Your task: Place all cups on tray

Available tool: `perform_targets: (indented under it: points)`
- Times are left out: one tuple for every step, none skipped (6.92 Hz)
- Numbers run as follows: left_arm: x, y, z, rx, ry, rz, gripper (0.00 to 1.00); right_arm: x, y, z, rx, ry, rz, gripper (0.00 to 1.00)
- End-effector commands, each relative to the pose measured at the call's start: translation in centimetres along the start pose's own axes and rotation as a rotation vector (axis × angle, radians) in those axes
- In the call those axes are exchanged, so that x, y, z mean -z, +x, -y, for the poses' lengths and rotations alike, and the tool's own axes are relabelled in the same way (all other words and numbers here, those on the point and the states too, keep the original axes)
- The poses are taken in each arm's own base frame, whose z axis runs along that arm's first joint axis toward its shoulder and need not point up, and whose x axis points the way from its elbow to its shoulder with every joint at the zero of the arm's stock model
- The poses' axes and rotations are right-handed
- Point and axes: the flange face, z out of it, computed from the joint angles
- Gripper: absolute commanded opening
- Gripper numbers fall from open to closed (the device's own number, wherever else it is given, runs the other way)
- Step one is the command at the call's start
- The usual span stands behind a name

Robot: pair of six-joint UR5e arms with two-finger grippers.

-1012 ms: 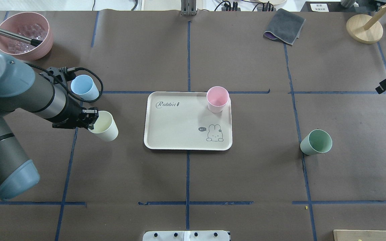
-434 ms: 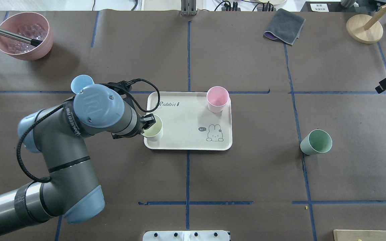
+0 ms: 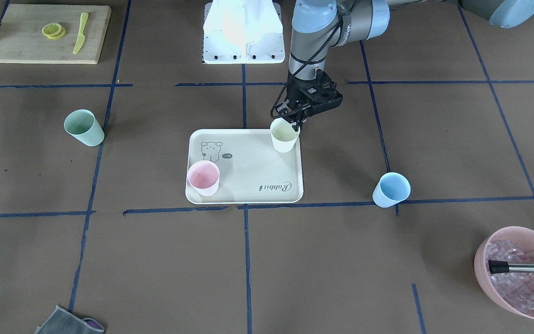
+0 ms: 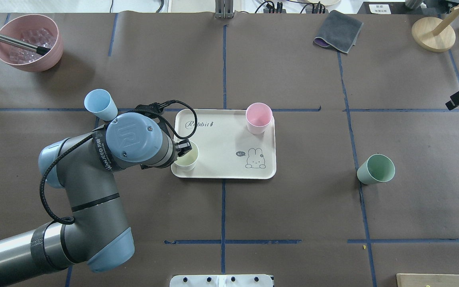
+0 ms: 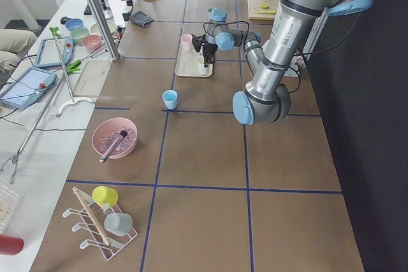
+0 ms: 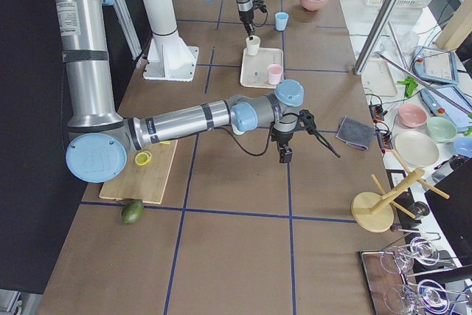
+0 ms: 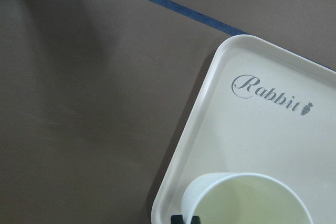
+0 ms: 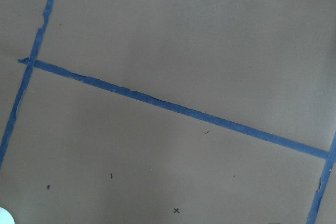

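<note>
My left pincer is pinching the rim of the matte cream-yellow cup, which is upright at the tray's near left corner. My wrist camera is catching both fingertips there, while the front view is showing the whole grip. Farther off, the pink cup is occupying the far right corner. I cannot tell how far my right pincer is open.
</note>
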Motion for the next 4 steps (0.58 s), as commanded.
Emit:
perform_targets:
  points:
    - [0.1, 0.0, 0.0, -0.01, -0.004, 0.002, 0.74, 0.4, -0.4, 0.0, -0.01, 0.007, 0.002, 0.99]
    - [1.6, -0.1, 0.7, -0.012, -0.007, -0.016, 1.0, 0.8, -0.8, 0.1, -0.005, 0.016, 0.007, 0.99]
    - [4.2, -1.0, 3.5, -0.053, -0.059, -0.015, 1.0, 1.7, -1.9, 0.3, -0.056, 0.028, 0.027, 0.99]
    - [7.2, -3.2, 6.3, -0.147, -0.104, -0.004, 1.0, 2.6, -3.8, 0.3, -0.125, 0.038, 0.051, 0.99]
